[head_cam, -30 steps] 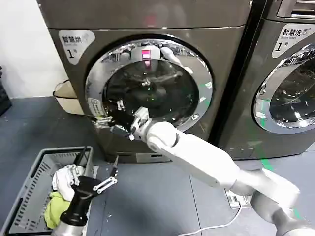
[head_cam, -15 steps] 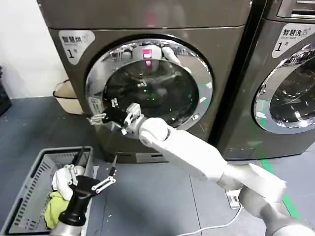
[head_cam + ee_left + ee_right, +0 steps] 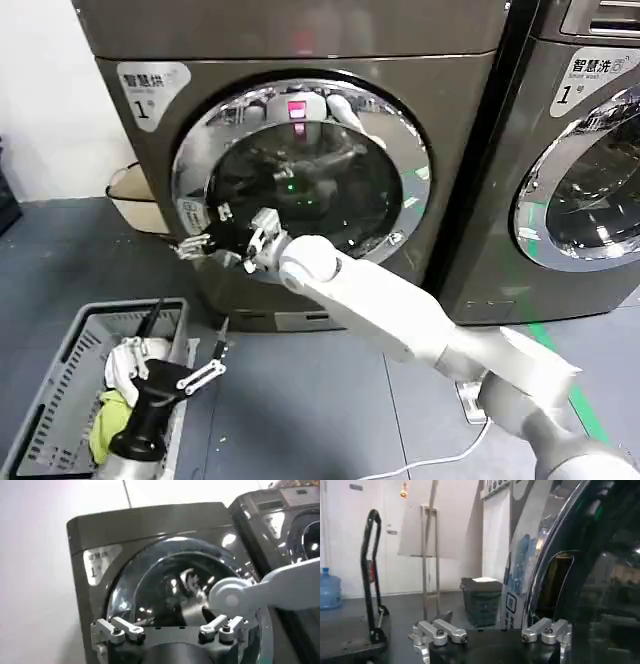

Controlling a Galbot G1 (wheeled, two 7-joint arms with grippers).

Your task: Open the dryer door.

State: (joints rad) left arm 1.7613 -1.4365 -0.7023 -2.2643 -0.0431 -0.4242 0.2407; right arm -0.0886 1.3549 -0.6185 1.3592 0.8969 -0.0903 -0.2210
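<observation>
Reaching: right gripper (image 3: 212,243) sits at the left rim of the dryer door (image 3: 300,180), just beside the recessed handle slot (image 3: 555,587); its fingers are spread, with nothing pinched between them
Door position: round chrome-ringed glass door on the front of the dryer (image 3: 290,60), facing the robot and apparently not yet swung out, though the seam at the rim is hard to read from here
Handling: rigid and hinged, so it swings on an arc instead of bending; glass and polished chrome look slippery, so the flat face offers a poor hold; a latch probably resists before it gives
Where to hold: the dark slot cut into the ring at the left edge, a finger hooked behind its lip and pulled outward
Left gripper (image 3: 190,360): parked low, beside the laundry basket (image 3: 60,370); fingers apart, holding nothing
</observation>
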